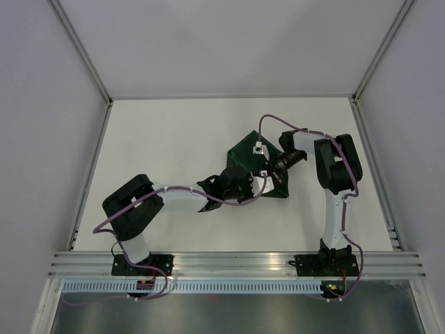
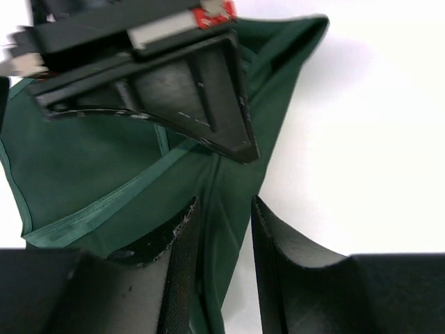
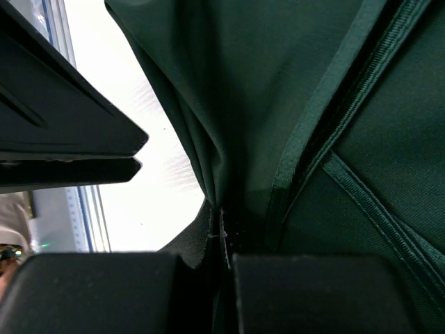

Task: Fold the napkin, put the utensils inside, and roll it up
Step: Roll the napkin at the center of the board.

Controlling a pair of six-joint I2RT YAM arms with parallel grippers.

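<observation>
White table [image 1: 174,139] fills the floor of a plain booth, with pale grey walls [image 1: 42,104] on three sides. Metal posts [image 1: 80,49] run up from the far corners. A ribbed aluminium rail [image 1: 236,263] lines the near edge, well short of the napkin [image 1: 249,147].

Left of the napkin, the left arm [image 1: 174,198] stretches low across the table from its base on the rail, a purple cable [image 1: 118,219] looping along it. The left claw [image 2: 224,209] sits at the napkin's near-left edge. Its two fingers [image 2: 177,264] stand apart with a clear gap. A fold of green cloth runs through that gap, but neither pad visibly presses it.

The napkin itself lies bunched and part-folded on the table, dark green, no longer square. One point reaches toward the far wall and a stitched hem [image 2: 125,191] crosses its upper layer.

At the napkin's near-right edge, just beside the left claw, the right claw [image 3: 221,233] is closed tight. Its fingers meet on a gathered pleat of the cloth. Right of the napkin, the right arm [image 1: 337,174] rises from the rail and bends back over toward it.
</observation>
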